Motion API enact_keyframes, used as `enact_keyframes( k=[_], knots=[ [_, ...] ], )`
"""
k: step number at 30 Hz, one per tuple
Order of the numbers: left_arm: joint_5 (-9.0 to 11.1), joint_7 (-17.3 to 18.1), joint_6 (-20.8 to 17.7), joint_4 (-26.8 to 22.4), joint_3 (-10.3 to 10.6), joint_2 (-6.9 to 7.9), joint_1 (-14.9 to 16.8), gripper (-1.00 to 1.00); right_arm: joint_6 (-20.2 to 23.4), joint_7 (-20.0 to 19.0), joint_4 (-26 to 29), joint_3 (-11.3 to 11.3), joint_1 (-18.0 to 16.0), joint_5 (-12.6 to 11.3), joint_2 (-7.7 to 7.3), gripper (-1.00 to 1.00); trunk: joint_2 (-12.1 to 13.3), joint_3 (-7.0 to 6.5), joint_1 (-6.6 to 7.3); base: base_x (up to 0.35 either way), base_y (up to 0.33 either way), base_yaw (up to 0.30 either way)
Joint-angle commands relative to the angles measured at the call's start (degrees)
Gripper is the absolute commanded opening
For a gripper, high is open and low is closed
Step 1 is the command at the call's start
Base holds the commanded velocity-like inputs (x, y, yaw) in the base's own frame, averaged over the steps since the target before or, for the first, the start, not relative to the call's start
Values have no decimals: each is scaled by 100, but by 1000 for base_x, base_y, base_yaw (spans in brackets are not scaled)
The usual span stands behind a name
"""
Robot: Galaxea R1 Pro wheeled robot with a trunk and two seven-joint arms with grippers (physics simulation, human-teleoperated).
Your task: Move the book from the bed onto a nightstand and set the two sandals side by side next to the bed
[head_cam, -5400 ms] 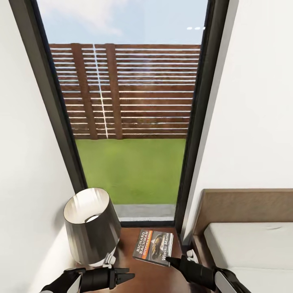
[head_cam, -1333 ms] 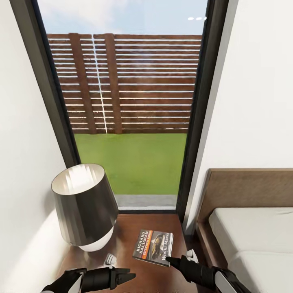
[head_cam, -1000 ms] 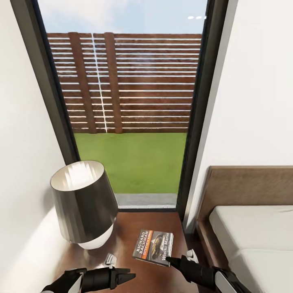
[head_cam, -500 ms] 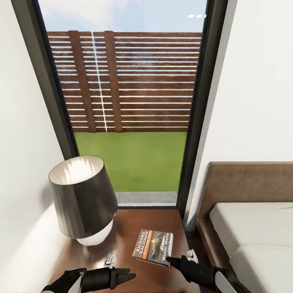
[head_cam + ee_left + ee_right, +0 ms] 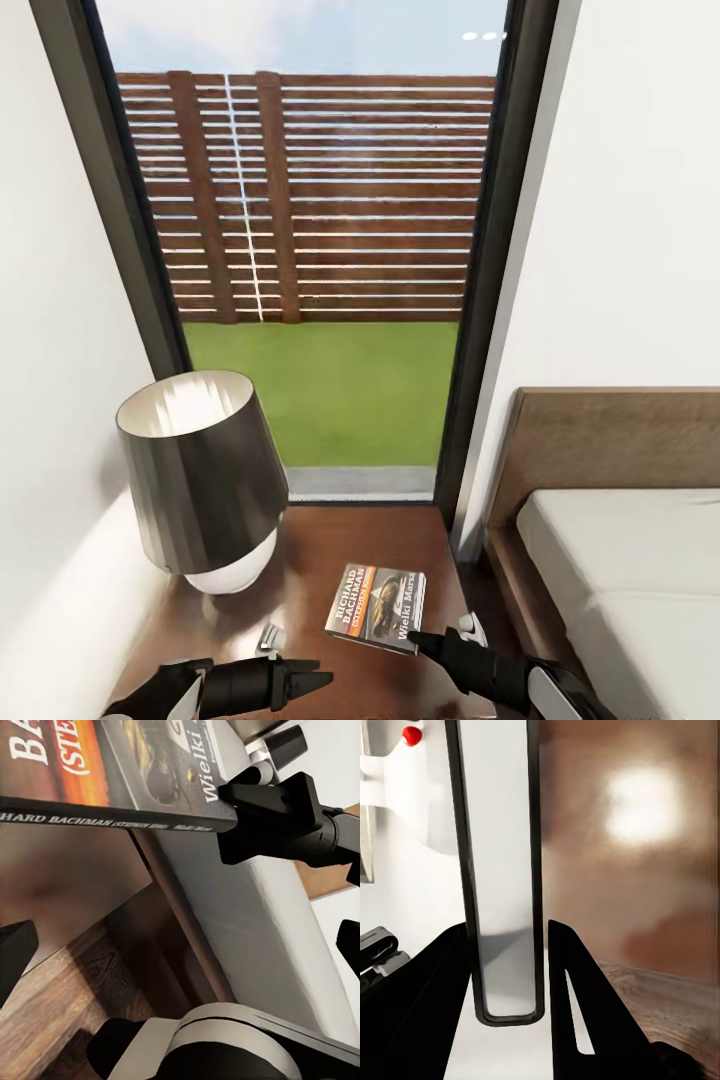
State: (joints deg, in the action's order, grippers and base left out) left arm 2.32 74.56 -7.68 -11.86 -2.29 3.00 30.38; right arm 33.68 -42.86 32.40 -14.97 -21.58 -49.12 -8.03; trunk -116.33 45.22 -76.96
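Since the earlier head pictures my camera has drifted back, so more of the glossy dark brown wooden nightstand [image 5: 330,560] shows beneath the dark grey tapered lamp shade [image 5: 200,470] with its white base; the book and both arms sit at the same spots in the frame as before.

I have the thin dark paperback with the orange band and white "Richard Bachman" lettering [image 5: 377,607] pinched at its near corner in my right gripper [image 5: 425,643]. My right wrist camera looks along the book's pale page edge [image 5: 502,907], which sits squarely between the two black fingers, so those jaws are closed on it. The book lies over the nightstand's right part, right of the lamp; I cannot tell whether it rests on the top or is just above it.

My left gripper [image 5: 305,680] hovers low over the nightstand's near left part, jaws parted and holding nothing. Its wrist camera shows the book's spine [image 5: 112,814] and the right gripper gripping its corner.

To the right, the pale grey mattress of the bed [image 5: 620,570] lies against a flat brown wooden headboard [image 5: 610,440]. Behind the nightstand stands a tall dark-framed window [image 5: 330,250].
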Motion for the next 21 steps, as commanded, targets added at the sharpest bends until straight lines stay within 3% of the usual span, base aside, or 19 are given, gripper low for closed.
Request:
enact_keyframes(
  k=[1, 21],
  knots=[
    [-4, 23, -59, 0, -24, -1, 3, 100, 34, 6, 3, -24, -4, -62, -6, -100, -44, 24, -22, 0, 0, 0],
    [-4, 23, -59, 0, -21, -1, 3, 100, 34, 6, 3, -24, -4, -62, 1, -100, -846, 383, -461, 0, 0, 0]
  ],
)
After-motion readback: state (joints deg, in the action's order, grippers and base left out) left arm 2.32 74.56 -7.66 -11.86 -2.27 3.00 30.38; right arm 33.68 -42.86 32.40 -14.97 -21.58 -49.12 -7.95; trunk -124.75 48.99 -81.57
